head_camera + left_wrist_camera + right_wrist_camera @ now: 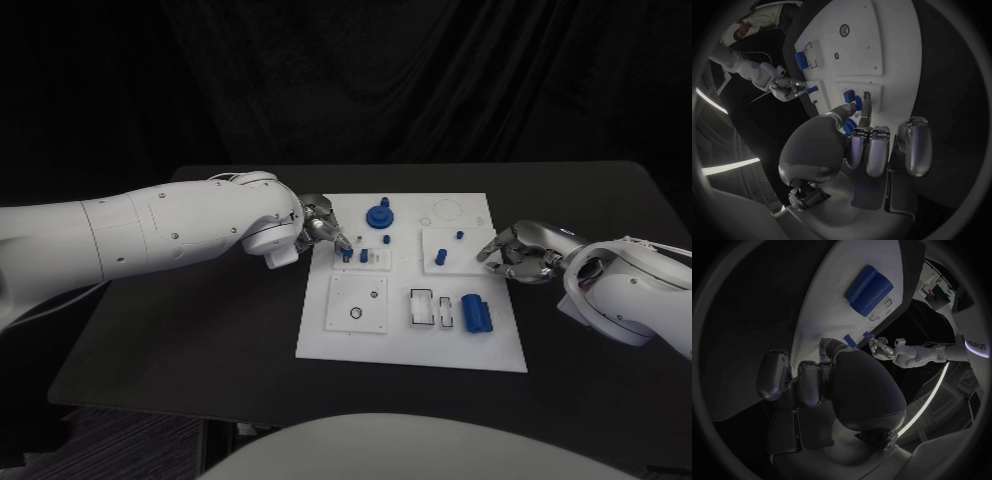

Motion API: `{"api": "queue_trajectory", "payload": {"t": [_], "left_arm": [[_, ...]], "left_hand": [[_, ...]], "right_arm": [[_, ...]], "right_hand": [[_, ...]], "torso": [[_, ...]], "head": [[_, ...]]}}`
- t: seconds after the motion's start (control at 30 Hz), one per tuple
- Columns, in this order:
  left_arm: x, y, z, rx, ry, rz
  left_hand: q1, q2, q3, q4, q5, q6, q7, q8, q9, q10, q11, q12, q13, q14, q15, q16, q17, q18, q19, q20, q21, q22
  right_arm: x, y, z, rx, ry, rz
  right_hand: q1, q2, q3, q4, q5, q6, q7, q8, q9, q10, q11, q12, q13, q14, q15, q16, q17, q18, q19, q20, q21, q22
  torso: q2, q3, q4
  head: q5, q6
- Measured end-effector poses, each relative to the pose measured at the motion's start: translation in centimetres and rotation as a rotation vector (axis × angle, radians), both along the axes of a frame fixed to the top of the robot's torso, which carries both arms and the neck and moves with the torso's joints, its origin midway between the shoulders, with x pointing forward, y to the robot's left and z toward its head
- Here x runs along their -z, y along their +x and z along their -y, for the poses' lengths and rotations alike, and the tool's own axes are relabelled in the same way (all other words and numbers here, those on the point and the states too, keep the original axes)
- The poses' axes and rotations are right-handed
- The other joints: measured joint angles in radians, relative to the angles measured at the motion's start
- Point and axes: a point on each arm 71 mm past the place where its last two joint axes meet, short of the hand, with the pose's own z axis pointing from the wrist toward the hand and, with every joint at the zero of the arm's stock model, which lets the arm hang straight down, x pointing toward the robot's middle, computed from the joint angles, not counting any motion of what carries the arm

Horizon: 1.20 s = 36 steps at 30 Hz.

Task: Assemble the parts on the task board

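left hand (pixel 320 228) at task board (pixel 411 345) (blue part (pixel 346 255)) — rt hand (pixel 521 252) beside

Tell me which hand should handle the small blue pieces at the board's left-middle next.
Left. The left hand already has its fingers at those small blue pieces; the right hand sits off the task board's right edge.

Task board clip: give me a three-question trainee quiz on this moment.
1. True or false: the blue cylinder lies on the task board, at its edge nearer the right hand.
2. Which hand reaches the small blue pegs? A. left hand B. right hand
3. Fill in: the round blue part stands near the board's ____ edge, seen from the robot.

Key: 1 true; 2 A; 3 far.
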Motion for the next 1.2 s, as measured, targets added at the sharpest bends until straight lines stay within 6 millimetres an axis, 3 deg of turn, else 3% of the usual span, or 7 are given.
{"api": "queue_trajectory", "payload": {"t": [1.2], "left_arm": [[0.69,-0.58,-0.35,-0.008,0.034,0.051]], "left_hand": [[0.0,0.0,0.008,-0.003,0.0,-0.011,0.006,0.004,0.004,0.0,0.0,0.0,0.0,0.0,0.0,0.0,0.001,0.0,0.0,0.0,0.0,0.0]], "right_arm": [[0.0,-0.12,0.19,0.002,0.0,-0.001]], "right_hand": [[0.0,0.0,0.0,0.0,0.0,0.0,0.0,0.0,0.0,0.0,0.0,0.0,0.0,0.0,0.0,0.0,0.0,0.0,0.0,0.0,0.0,0.0]], "torso": [[-0.001,0.0001,0.0013]], "head": [[0.006,0.0]]}}
